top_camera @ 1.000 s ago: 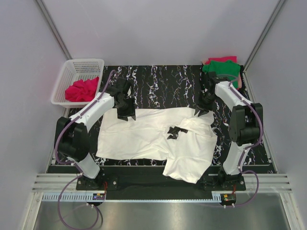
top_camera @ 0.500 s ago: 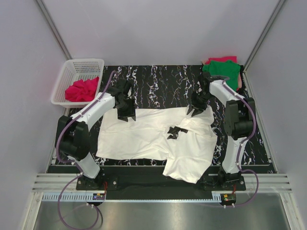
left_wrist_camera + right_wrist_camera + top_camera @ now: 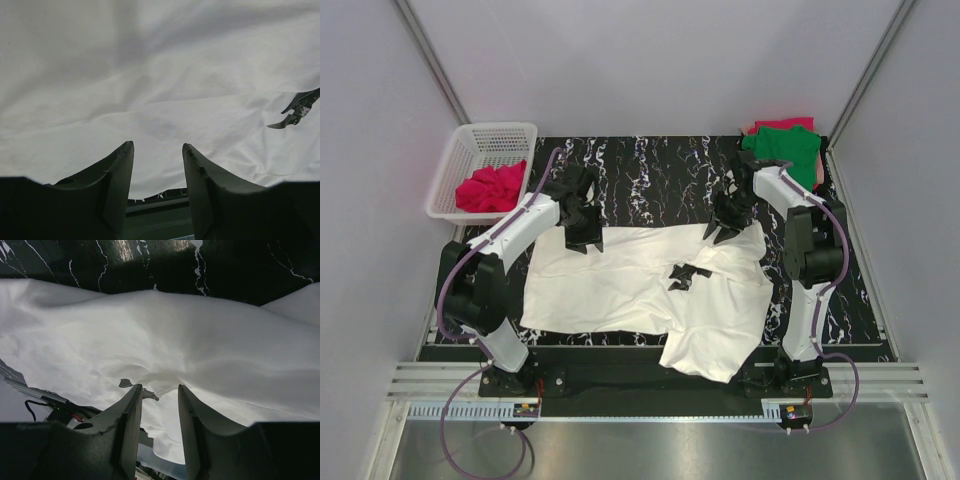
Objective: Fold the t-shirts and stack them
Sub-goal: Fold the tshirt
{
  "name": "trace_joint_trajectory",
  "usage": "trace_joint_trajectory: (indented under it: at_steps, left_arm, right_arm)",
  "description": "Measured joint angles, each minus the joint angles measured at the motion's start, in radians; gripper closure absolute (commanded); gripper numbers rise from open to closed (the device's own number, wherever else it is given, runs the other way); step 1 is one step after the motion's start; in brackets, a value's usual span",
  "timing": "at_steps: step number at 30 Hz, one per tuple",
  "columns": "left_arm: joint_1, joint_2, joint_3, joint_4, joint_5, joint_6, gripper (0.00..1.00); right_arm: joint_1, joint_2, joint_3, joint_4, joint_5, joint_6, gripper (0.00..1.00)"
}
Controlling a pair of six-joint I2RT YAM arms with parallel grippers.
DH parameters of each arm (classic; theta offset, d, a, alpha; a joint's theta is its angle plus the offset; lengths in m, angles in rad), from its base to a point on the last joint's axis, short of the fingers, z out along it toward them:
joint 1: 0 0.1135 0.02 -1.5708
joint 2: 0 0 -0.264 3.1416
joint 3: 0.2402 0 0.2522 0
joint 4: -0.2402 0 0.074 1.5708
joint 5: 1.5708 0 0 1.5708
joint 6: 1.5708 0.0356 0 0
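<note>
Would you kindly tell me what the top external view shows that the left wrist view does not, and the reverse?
Only the top external view: the white plastic mesh basket holding a crumpled pinkish-red t-shirt, and the folded green t-shirt at the far right corner. Only the left wrist view: the left gripper up close, its jaws parted with nothing between them. Both: the spread white cotton t-shirt on the black marbled mat.
</note>
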Motion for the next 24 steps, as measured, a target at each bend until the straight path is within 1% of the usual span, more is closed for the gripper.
trace_joint_trajectory:
  at_steps: [12,24]
  left_arm:
    - [0.000,0.000,-0.009,0.005,0.000,0.000,0.52]
    - [0.001,0.000,-0.016,0.017,-0.001,0.000,0.52]
  right_arm:
    - [0.020,0.014,0.000,-0.004,-0.024,0.000,0.58]
    - [0.029,0.015,-0.024,-0.012,-0.008,-0.012,0.59]
